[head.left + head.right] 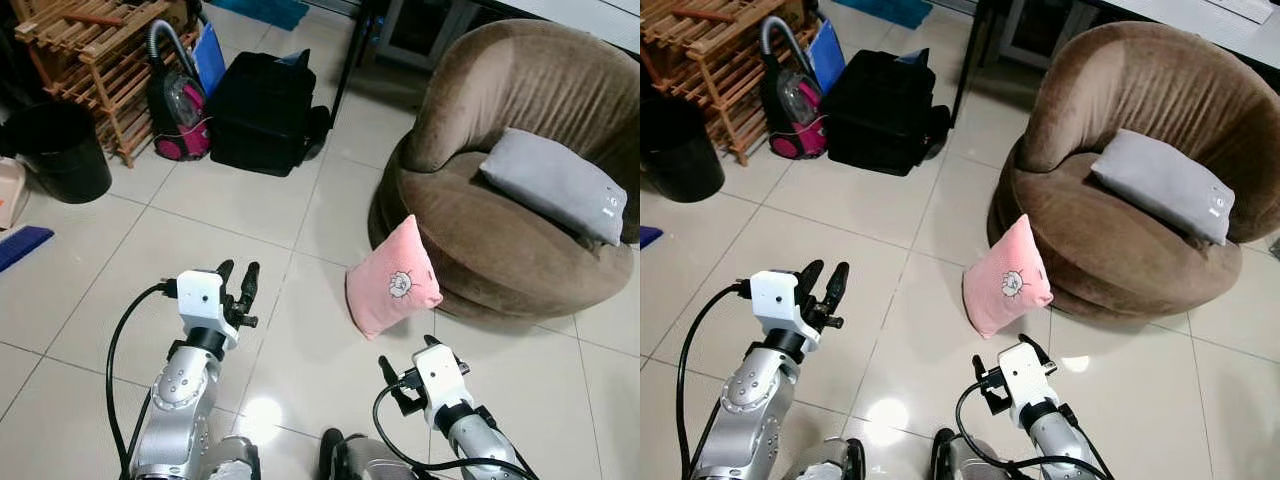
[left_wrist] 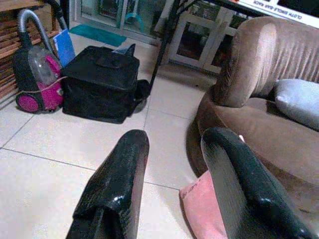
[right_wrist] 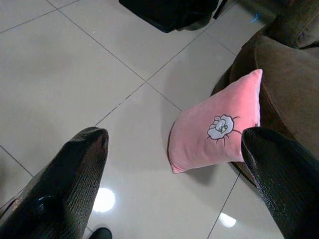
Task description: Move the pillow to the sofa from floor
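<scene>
Two grippers, left (image 1: 237, 290) and right (image 3: 174, 149), are hovering with fingers apart as I'm lining up on the soft, light-looking pink square pillow (image 3: 214, 130), leaning against the round brown plush sofa (image 1: 480, 240) just ahead of the right gripper, probably best pinched at a top corner.

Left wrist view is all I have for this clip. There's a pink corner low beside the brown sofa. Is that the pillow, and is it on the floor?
Observer: Yes. The pink pillow stands on edge on the tiles, leaning against the sofa base.
Operator: Where is the right tool?
Observer: The right tool is open, low over the floor, short of the pillow and not touching it.
Operator: Any marking on the pillow?
Observer: A small white sheep-like figure on the face turned toward the robot.
</scene>
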Controlling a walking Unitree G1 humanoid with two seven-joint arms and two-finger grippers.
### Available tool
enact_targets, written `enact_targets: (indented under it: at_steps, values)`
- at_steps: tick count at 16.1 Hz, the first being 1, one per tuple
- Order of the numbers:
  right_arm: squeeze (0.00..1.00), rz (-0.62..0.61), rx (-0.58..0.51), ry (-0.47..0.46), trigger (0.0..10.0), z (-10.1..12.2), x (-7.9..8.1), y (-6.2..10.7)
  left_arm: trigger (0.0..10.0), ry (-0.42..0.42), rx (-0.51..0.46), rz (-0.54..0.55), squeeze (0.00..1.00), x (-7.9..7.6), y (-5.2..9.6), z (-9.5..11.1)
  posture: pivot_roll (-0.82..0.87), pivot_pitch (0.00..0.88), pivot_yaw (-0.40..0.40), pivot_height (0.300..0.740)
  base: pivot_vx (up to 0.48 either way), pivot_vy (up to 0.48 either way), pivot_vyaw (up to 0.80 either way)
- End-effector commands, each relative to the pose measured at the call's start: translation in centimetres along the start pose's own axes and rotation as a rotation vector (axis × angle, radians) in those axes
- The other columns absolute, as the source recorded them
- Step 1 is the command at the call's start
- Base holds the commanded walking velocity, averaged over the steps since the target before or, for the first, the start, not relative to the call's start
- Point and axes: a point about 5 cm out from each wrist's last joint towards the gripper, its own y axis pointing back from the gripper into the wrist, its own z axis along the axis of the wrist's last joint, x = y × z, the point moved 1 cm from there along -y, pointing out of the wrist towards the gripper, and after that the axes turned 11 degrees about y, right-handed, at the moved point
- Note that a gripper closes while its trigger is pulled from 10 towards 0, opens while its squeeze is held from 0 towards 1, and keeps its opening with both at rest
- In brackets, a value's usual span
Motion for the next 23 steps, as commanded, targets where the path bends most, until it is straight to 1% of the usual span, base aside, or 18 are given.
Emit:
enact_targets:
  at_steps: [1, 3, 7, 9, 11, 13, 15, 17, 18, 20, 21, 22, 23]
  values:
    - [0.00, -0.003, 0.034, 0.006, 10.0, -0.7, -0.3, 0.5, 10.0, 0.033, 0.030, -0.002, 0.00, -0.3, 0.1, -0.7, 0.06, 0.192, -0.155, 0.740, 0.401, 0.266, 0.00]
    - [0.00, -0.003, 0.035, 0.007, 10.0, -0.7, -0.3, 0.4, 10.0, 0.069, 0.022, -0.001, 0.00, -0.4, -0.1, -0.6, 0.06, 0.190, -0.154, 0.740, 0.403, 0.261, 0.00]
    - [0.00, -0.003, 0.038, 0.007, 10.0, -0.6, -0.2, 0.3, 10.0, 0.056, 0.046, 0.000, 0.00, -0.9, -0.1, -1.1, 0.05, 0.187, -0.153, 0.740, 0.000, 0.000, 0.00]
    - [0.00, -0.003, 0.039, 0.007, 10.0, -0.6, -0.2, 0.2, 10.0, 0.073, 0.070, 0.031, 0.00, -0.6, -0.2, -1.5, 0.05, 0.184, -0.151, 0.740, 0.000, 0.000, 0.00]
    - [0.00, -0.004, 0.038, 0.006, 10.0, -0.5, -0.1, 0.2, 10.0, 0.066, 0.059, 0.022, 0.00, -0.5, -0.4, -1.2, 0.05, 0.182, -0.150, 0.740, 0.000, 0.000, 0.00]
    - [0.00, -0.003, 0.037, 0.005, 10.0, -0.4, 0.0, 0.2, 10.0, 0.031, 0.054, 0.013, 0.00, -0.4, -0.4, -1.0, 0.05, 0.182, -0.150, 0.740, 0.000, 0.000, 0.00]
    - [0.00, -0.005, 0.037, 0.004, 10.0, -0.4, 0.1, 0.2, 10.0, 0.049, 0.060, 0.026, 0.00, -0.4, -0.5, -1.1, 0.05, 0.183, -0.150, 0.740, 0.000, 0.000, 0.00]
    - [0.00, -0.014, 0.032, -0.001, 10.0, -0.3, 0.1, 0.2, 10.0, 0.046, 0.063, 0.026, 0.00, -0.4, -0.6, -1.1, 0.05, 0.185, -0.148, 0.740, 0.000, 0.000, 0.00]
    - [0.00, -0.026, 0.025, -0.009, 10.0, -0.2, 0.1, 0.2, 10.0, 0.058, 0.071, 0.026, 0.00, -0.1, -0.5, -1.3, 0.05, 0.185, -0.148, 0.740, 0.000, 0.000, 0.00]
    - [0.00, -0.047, 0.012, -0.022, 10.0, -0.1, -0.1, 0.3, 10.0, 0.023, 0.077, 0.003, 0.00, 0.4, -0.1, -1.4, 0.05, 0.183, -0.152, 0.740, 0.000, 0.000, 0.00]
    - [0.00, -0.062, 0.004, -0.042, 10.0, 0.0, 0.1, 0.3, 10.0, -0.031, 0.086, -0.011, 0.00, 1.4, 0.6, -1.4, 0.05, 0.169, -0.148, 0.740, 0.000, 0.000, 0.00]
    - [0.00, -0.071, 0.002, -0.051, 10.0, 0.0, 0.2, 0.3, 10.0, -0.052, 0.105, -0.005, 0.00, 2.8, 1.6, -1.6, 0.05, 0.167, -0.138, 0.740, 0.000, 0.000, 0.00]
    - [0.00, -0.067, 0.005, -0.047, 10.0, 0.1, 0.4, 0.3, 10.0, -0.042, 0.125, 0.016, 0.00, 3.8, 2.1, -1.7, 0.05, 0.166, -0.133, 0.740, 0.000, 0.000, 0.00]
